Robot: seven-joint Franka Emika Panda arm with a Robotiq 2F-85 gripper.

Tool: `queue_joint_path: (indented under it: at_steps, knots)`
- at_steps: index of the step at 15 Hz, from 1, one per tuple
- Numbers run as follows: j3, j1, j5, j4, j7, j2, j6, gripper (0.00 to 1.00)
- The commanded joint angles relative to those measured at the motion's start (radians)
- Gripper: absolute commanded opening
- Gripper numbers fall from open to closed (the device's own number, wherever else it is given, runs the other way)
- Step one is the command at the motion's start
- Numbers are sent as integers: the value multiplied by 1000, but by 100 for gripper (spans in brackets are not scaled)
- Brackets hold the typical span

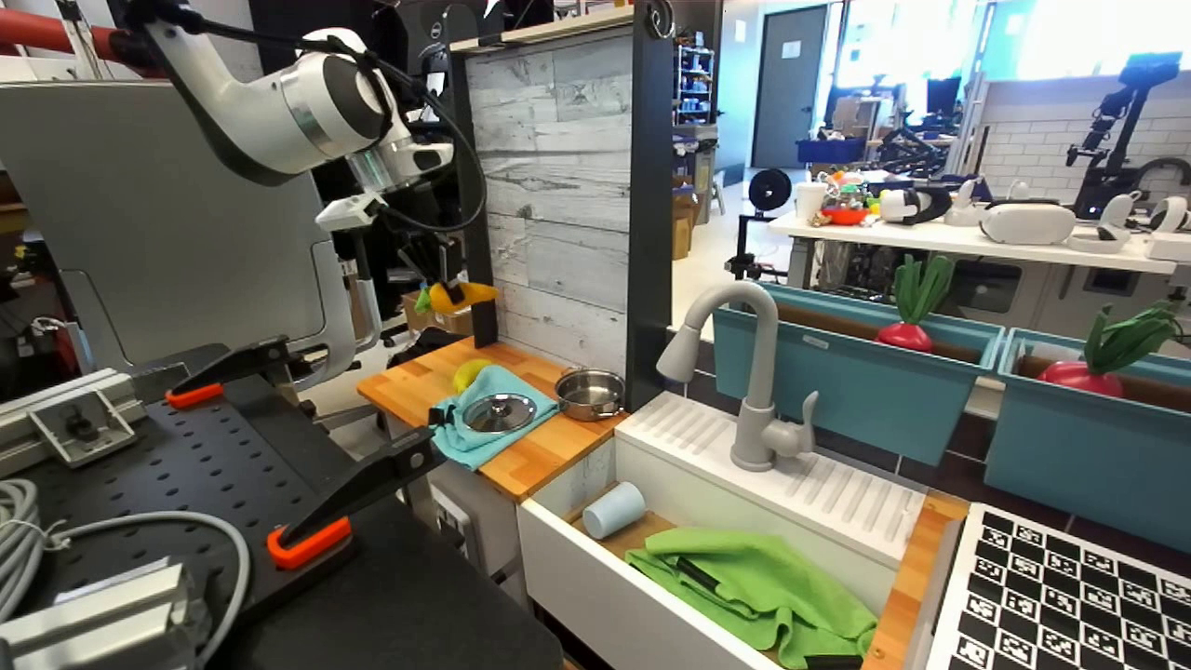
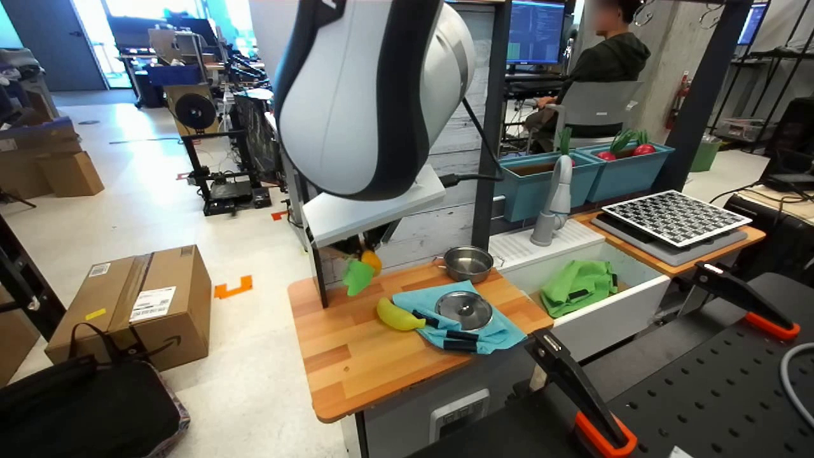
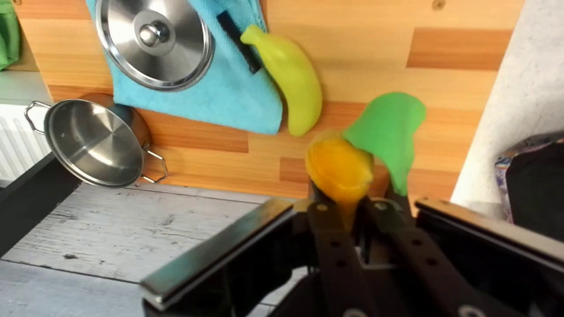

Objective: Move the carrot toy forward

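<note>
Biggest risk we see is a bump: the arm [image 1: 298,112] has the tool [image 3: 352,205] near the wooden wall [image 1: 558,186], we can't judge that depth well, and a sideways swing could clip it. Next, a drop: the tool is clamped on the carrot [image 3: 340,165], which hangs in the air, over the table [image 2: 343,369] by the look of it; its green top [image 3: 390,127] sticks out past the pinch, so a jerk could twist it loose. Smallest, a bad landing: the task gives us no end spot and the banana [image 3: 299,83] lies close by below, so letting go too soon could drop the carrot on it.

Around: lab-like, pale floor [image 2: 254,381], white sink [image 1: 595,600] beside the table, 2 blue planters [image 1: 856,381] behind the sink, 1 person [image 2: 604,70] seated beyond, 1 big cardboard box [image 2: 181,318] on the floor.

Table: striped wood top. Blue towel [image 3: 194,105] carries the lid [image 3: 150,61]; pot [image 3: 94,141] stands just beside the towel, toward the wall; banana lies at the towel's edge, stem over it.
</note>
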Motion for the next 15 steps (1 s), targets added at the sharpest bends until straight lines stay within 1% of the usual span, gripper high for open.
queue_joint_path:
  at_steps: [1, 3, 6, 8, 10, 15]
  knots:
    - [-31, 69, -64, -45, -55, -1, 41, 3]
    - [-26, 85, -73, -29, -89, 23, 28, 3]
    - [-16, 89, -61, -4, -161, 62, 24, 3]
    - [3, 73, -46, 21, -228, 91, 7, 3]
    - [-6, 79, -43, 44, -264, 122, 3, 3]
    - [6, 69, -39, 96, -355, 185, -40, 3]
